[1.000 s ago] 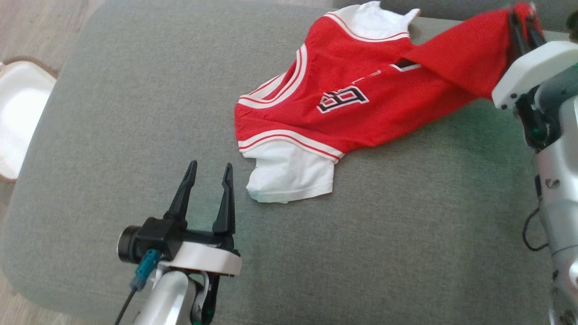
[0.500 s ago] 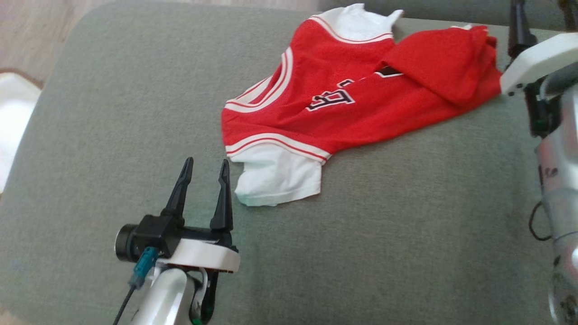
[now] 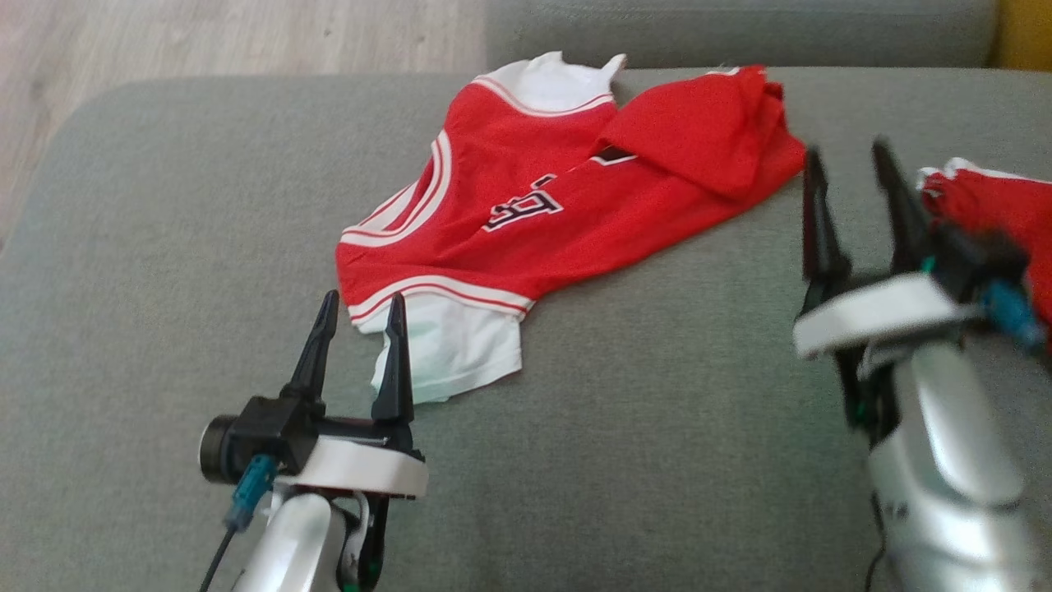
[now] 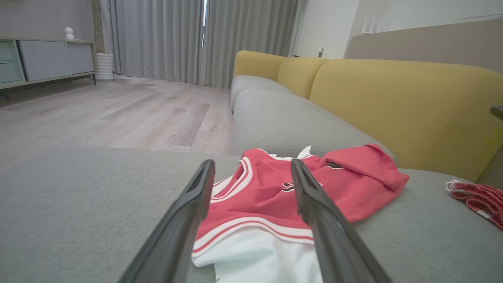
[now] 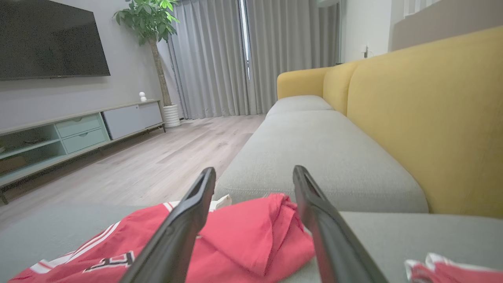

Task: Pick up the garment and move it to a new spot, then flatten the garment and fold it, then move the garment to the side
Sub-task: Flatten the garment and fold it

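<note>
**One garment down, two tools empty**

One garment: a red jersey with white trim and two white sleeves. It lies on the grey sofa seat, toward the far middle. It is partly spread, and its right end is folded back over itself.

Two tools:
- The left tool is spread wide and holds nothing. Its fingertips are at the near white sleeve; contact unclear.
- The right tool is spread wide and empty, just right of the folded end.

One second red cloth is bunched at the right, apart from the garment. The yellow backrest stands behind.
</note>
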### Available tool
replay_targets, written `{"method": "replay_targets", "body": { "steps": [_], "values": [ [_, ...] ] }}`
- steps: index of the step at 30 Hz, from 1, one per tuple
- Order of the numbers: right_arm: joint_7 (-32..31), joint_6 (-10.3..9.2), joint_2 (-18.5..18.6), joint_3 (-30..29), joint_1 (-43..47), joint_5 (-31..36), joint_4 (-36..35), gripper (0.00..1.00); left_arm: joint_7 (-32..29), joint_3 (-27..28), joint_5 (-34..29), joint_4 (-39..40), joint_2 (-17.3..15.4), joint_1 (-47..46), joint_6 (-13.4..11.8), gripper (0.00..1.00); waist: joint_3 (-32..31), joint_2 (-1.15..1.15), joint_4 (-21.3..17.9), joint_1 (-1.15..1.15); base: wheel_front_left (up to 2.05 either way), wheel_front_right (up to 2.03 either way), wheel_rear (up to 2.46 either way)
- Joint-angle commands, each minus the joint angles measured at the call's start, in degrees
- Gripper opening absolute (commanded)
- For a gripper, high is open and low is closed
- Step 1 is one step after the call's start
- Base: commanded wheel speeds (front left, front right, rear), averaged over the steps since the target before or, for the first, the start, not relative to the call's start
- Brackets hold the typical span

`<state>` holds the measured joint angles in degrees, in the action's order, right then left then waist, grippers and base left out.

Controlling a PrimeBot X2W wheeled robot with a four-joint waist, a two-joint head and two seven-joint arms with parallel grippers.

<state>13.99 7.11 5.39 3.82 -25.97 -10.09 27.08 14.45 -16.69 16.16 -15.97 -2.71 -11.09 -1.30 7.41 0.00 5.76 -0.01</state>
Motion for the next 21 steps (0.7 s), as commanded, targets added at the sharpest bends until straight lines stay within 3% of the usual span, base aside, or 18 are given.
{"method": "replay_targets", "body": {
  "steps": [1,10,21],
  "values": [
    [0.7,0.37,-1.3,0.9,1.6,-0.9,-3.8,1.00,0.5,2.2,-0.2,1.8,-0.2,-0.1,0.1,1.00,-1.3,0.00,-1.4,0.01,0.00,0.00,0.00],
    [1.0,0.37,-2.5,3.7,11.8,-4.2,-7.9,1.00,0.5,2.6,-0.1,1.3,-0.2,0.7,0.7,1.00,-2.5,0.00,-3.0,0.01,0.00,0.00,0.00],
    [1.0,0.37,-2.5,3.9,12.9,-3.8,-10.8,1.00,0.5,1.9,-0.3,-2.9,-0.2,0.2,0.6,1.00,-2.1,0.00,-3.1,0.01,0.00,0.00,0.00]
  ]
}}
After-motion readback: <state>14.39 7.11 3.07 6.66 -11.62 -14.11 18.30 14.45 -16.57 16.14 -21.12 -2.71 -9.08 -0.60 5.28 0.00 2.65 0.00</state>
